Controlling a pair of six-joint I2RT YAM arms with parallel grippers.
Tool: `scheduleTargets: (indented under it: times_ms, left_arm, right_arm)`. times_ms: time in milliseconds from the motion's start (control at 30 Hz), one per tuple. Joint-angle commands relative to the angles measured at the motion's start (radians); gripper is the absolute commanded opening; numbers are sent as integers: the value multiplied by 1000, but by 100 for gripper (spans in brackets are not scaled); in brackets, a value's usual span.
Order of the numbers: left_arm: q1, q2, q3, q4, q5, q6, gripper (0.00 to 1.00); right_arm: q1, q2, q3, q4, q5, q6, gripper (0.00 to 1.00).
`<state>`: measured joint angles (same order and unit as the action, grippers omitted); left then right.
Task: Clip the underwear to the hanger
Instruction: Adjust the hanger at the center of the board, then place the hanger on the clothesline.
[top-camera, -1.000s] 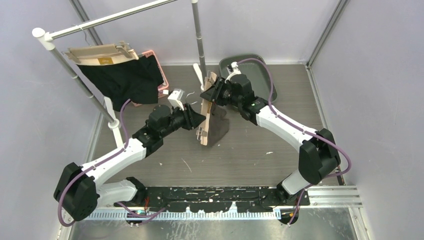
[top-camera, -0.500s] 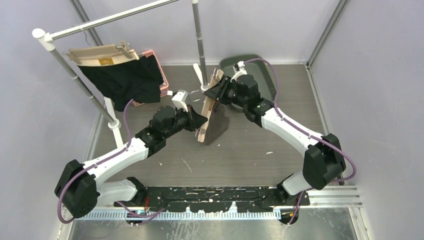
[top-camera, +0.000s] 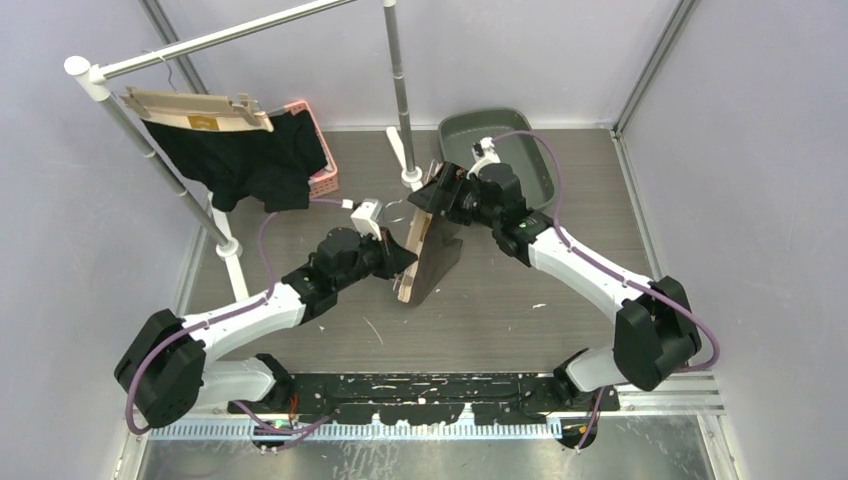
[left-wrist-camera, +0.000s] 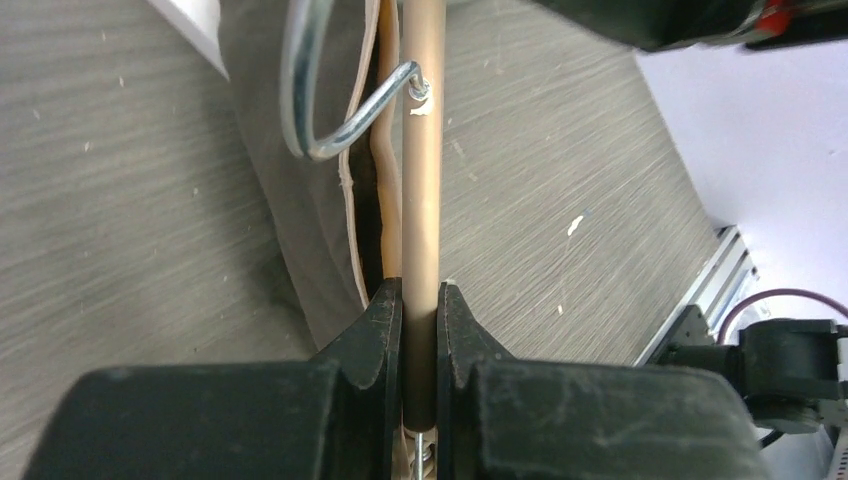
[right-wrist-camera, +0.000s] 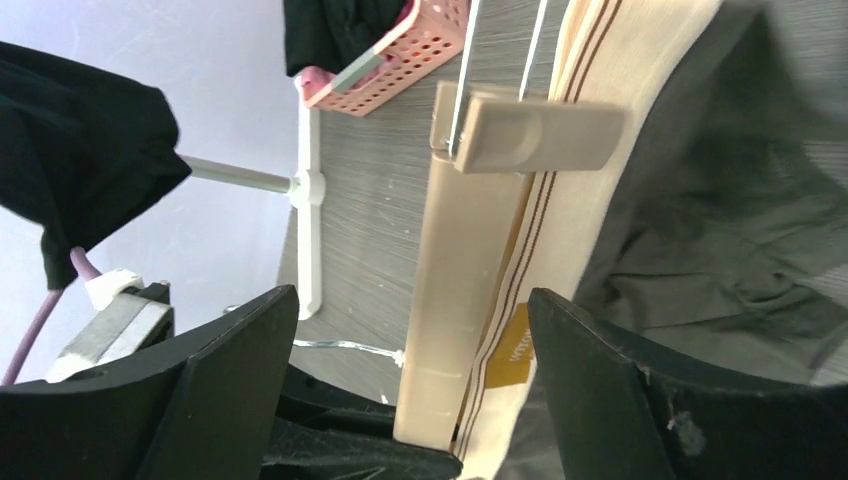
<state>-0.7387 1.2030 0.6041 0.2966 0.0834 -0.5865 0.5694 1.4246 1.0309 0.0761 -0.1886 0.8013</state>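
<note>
The tan wooden hanger (top-camera: 412, 262) stands on edge at the table's middle, with the dark grey underwear (top-camera: 437, 258) hanging from it. My left gripper (top-camera: 402, 260) is shut on the hanger bar (left-wrist-camera: 420, 180), just below the metal hook (left-wrist-camera: 318, 95). My right gripper (top-camera: 441, 194) is open at the hanger's far end. In the right wrist view its fingers (right-wrist-camera: 225, 390) straddle the bar (right-wrist-camera: 455, 300) and the cream waistband (right-wrist-camera: 560, 230) without touching them. A tan clip (right-wrist-camera: 530, 132) sits closed over the waistband, beyond the gripper (right-wrist-camera: 415, 390).
A rail at the back left carries a second hanger with black underwear (top-camera: 240, 160). A pink basket (top-camera: 325, 172) stands behind it. The rack's upright pole (top-camera: 396, 80) and white foot (top-camera: 405, 160) stand just behind the hanger. A grey tray (top-camera: 515, 150) lies at the back right.
My left gripper has closed onto the hanger bar. My right gripper has opened wide and let go of the hanger's far end. The black underwear on the rail has swung left.
</note>
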Motion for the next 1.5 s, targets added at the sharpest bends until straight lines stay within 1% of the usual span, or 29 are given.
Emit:
scheduleTargets:
  times_ms: [0,133,233,300,467,533,667,767,867,1000,1067,1300,1467]
  left_arm:
    - [-21,9,-16,141,-38,-21,0]
    - [-35,40,7,134,-47,-25,0]
    - [-55,59,58,100,-66,-14,0]
    - [-75,107,99,81,-74,-9,0]
    - [-104,133,207,2,-147,-27,0]
    - [-104,129,276,-95,-197,-22,0]
    - [-105,138,508,-395,-346,21,0]
    - [-100,173,691,-616,-427,42,0]
    - [-80,224,870,-841,-450,50,0]
    - [-56,284,1063,-1043,-460,47,0]
    - [-55,310,1154,-1112,-492,45,0]
    - [-49,357,1356,-1285,-585,50,0]
    - [6,390,1528,-1386,-598,65,0]
  right_arm:
    - [-30,-120,-28,-4,70,-62,93]
    - [-61,-201,-16,-83,145,-119,95]
    - [-82,-246,6,-129,200,-166,97]
    - [-97,-270,12,-148,233,-188,99]
    - [-139,-309,17,-186,247,-222,99]
    - [-148,-328,7,-194,251,-231,99]
    - [-158,-359,-10,-199,257,-245,99]
    - [-163,-366,-13,-199,255,-253,99]
    - [-167,-366,-15,-199,244,-258,99]
    - [-169,-367,-23,-199,230,-267,99]
    - [-170,-373,-31,-197,226,-270,99]
    - [-182,-385,-56,-198,208,-278,99]
    - [-187,-403,-78,-193,194,-281,99]
